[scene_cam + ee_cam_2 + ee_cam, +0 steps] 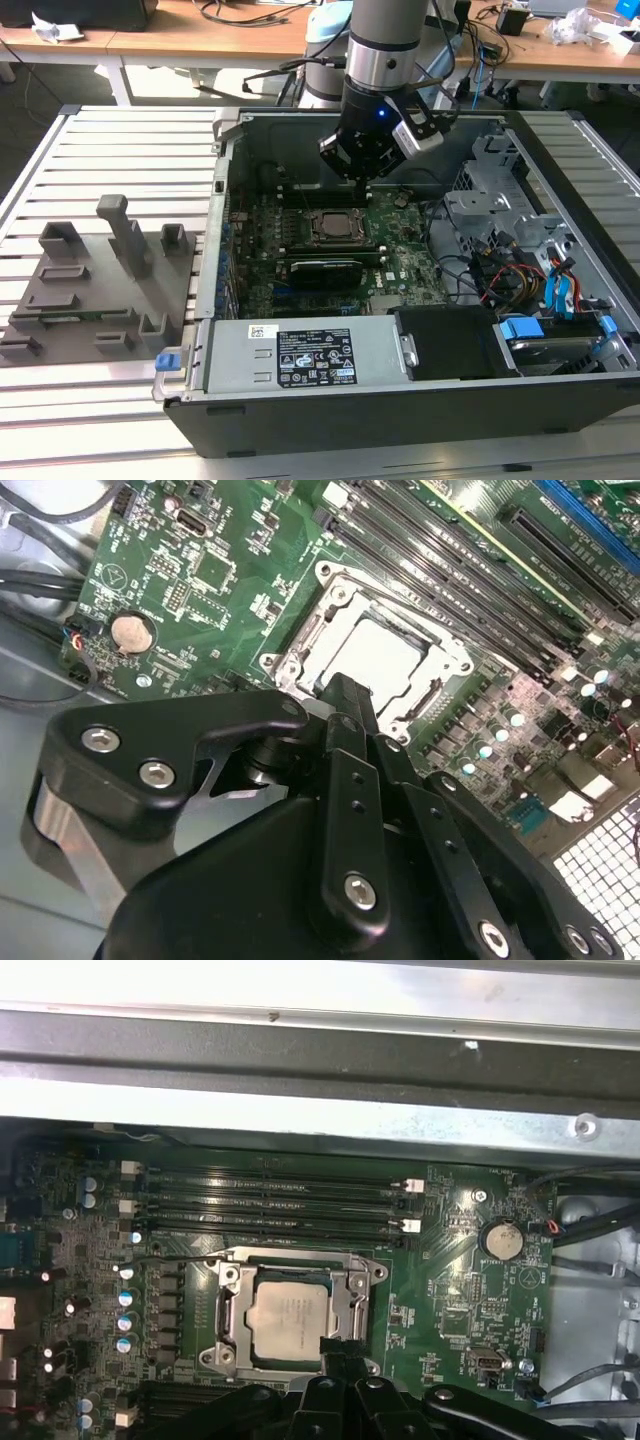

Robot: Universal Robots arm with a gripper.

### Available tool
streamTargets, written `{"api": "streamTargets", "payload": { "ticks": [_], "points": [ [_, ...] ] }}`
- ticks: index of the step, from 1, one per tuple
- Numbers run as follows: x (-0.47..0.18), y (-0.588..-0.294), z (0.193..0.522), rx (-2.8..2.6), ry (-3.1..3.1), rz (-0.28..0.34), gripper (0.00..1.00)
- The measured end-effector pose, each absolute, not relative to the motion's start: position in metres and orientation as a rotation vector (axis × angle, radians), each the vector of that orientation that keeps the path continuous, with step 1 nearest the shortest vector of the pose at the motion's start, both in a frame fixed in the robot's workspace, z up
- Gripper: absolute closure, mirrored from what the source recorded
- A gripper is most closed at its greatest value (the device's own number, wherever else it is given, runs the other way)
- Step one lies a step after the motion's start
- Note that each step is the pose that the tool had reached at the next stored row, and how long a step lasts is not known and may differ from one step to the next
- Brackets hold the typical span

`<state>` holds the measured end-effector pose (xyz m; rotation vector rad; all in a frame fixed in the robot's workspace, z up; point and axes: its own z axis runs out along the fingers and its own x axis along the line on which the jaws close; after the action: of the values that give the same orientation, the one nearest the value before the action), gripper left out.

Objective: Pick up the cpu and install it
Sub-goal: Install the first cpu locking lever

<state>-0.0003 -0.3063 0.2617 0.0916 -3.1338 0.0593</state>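
Inside the open computer case (400, 380) lying on the slatted bench (110, 150), we see the cpu (297, 1315) seated flat in the silver socket frame (232, 1305) at the middle of the green motherboard (400, 265); in the second wrist view the cpu (375, 660) shows as a pale square ringed by that same frame. The gripper (362, 180) hangs over the board at about 12 o'clock from the socket in the exterior view, its black fingers (350, 720) drawn narrow with nothing between them, the tips close above the edge of the socket and not plainly touching it. In the first wrist view, rows of memory slots (270, 1205) run at 12 o'clock from the cpu, and a round coin battery (500, 1240) sits at 2 o'clock. In the exterior view a black card (325, 270) lies at 6 o'clock from the socket, a tangle of cables (500, 275) and blue clips crowd the drive bay at 3 o'clock, and grey tray blocks (100, 285) stand on the bench at 9 o'clock, right beside the case.
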Motion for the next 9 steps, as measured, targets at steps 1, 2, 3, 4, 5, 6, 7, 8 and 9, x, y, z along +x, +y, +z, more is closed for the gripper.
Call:
{"api": "streamTargets", "payload": {
  "ticks": [1, 2, 3, 4, 5, 6, 7, 8, 9],
  "points": [
    [-0.002, -0.306, 0.262, 0.092, -3.134, 0.059, 0.89],
    [-0.003, -0.306, 0.262, 0.092, -3.134, 0.059, 0.89],
    [-0.005, -0.306, 0.262, 0.092, -3.134, 0.059, 0.89],
    [-0.006, -0.306, 0.262, 0.091, -3.134, 0.059, 0.89],
    [-0.008, -0.306, 0.262, 0.092, -3.134, 0.059, 0.89],
    [-0.010, -0.306, 0.262, 0.091, -3.134, 0.059, 0.89],
    [-0.011, -0.306, 0.262, 0.092, -3.134, 0.059, 0.89],
    [-0.012, -0.306, 0.262, 0.092, -3.134, 0.059, 0.89],
    [-0.013, -0.306, 0.262, 0.092, -3.134, 0.059, 0.89]
  ]
}}
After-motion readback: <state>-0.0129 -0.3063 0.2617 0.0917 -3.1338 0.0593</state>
